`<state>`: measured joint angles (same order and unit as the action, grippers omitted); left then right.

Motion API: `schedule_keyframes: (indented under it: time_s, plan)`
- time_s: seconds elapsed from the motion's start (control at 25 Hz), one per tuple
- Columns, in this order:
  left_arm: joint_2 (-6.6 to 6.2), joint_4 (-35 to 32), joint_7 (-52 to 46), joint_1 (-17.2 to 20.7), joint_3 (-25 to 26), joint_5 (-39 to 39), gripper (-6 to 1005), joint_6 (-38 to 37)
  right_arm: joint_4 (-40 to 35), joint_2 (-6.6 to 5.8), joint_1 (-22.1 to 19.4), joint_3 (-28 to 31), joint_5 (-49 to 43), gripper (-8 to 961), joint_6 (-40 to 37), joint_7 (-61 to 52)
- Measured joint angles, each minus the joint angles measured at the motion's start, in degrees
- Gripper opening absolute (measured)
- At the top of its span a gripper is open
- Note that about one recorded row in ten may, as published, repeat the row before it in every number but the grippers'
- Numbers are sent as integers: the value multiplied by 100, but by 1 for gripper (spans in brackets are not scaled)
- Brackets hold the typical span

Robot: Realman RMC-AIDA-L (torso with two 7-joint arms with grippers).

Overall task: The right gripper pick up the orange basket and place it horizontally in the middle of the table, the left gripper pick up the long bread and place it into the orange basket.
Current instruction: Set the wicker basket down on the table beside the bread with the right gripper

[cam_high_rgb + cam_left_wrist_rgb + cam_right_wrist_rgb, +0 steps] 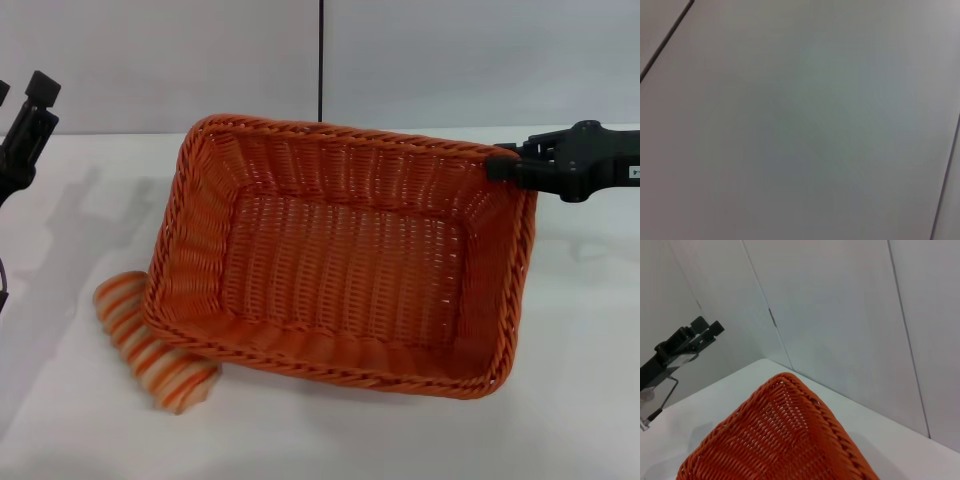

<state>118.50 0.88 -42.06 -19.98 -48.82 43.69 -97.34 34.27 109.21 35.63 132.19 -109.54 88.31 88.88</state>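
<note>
1. The orange basket point(340, 255) fills the middle of the head view, its opening turned up toward the camera and its long side running roughly across the view, slightly skewed.
2. The right gripper point(503, 162) reaches in from the right edge and meets the basket at its far right corner, on the braided rim. Its narrow fingers look closed on that rim, though the fingertips themselves are hard to make out.
3. In the right wrist view only a corner of the basket point(790, 435) shows, close below the camera; that arm's own fingers are out of the picture.
4. The long bread point(150, 340) lies on the table point(560, 400) at the basket's near left corner. Most of it sticks out to the left and front, while its inner side is hidden behind the basket's edge; whether they touch cannot be told.
5. The left gripper point(30, 110) is raised at the far left edge of the head view, well apart from the bread and the basket. It holds nothing; its fingers stand open, but how wide cannot be told.
6. The same left gripper point(695, 337) appears far off in the right wrist view, above the table and clear of everything.
7. The left wrist view shows only a plain grey wall point(800, 120).
</note>
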Motion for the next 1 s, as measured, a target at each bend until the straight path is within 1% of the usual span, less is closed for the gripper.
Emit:
schedule_keyframes:
  time_s: [0.16, 0.32, 0.48, 0.52, 0.6, 0.64, 0.8, 0.96, 1.0]
  plan:
    - [-6, -1, -2, -21, 15, -1, 796, -47, 1, -1, -43, 5, 37, 181, 83, 32]
    - [3, -7, -3, -27, 22, 3, 796, -63, 6, -5, -92, 51, 82, 181, 358, 98]
    - [2, -9, -4, 24, 22, 8, 796, -127, 83, -66, -185, 87, 86, 182, 761, 163]
    - [2, -9, -4, 46, 21, 8, 796, -137, 83, -66, -185, 87, 86, 182, 761, 163]
    - [4, -5, 11, 76, 21, 19, 796, -141, 134, -116, -246, 91, 87, 181, 926, 165]
    - [7, 2, 26, 87, 20, 27, 796, -141, 134, -116, -246, 91, 87, 180, 926, 165]
    - [9, 14, 40, 58, -17, 37, 796, -131, 133, -177, -278, 64, 66, 176, 1134, 175]
    - [14, 24, 42, 41, -22, 39, 796, -133, 103, -175, -288, 76, 56, 172, 1147, 186]
    - [22, 29, 42, 36, -24, 41, 796, -138, 63, -151, -291, 76, 55, 171, 1095, 204]
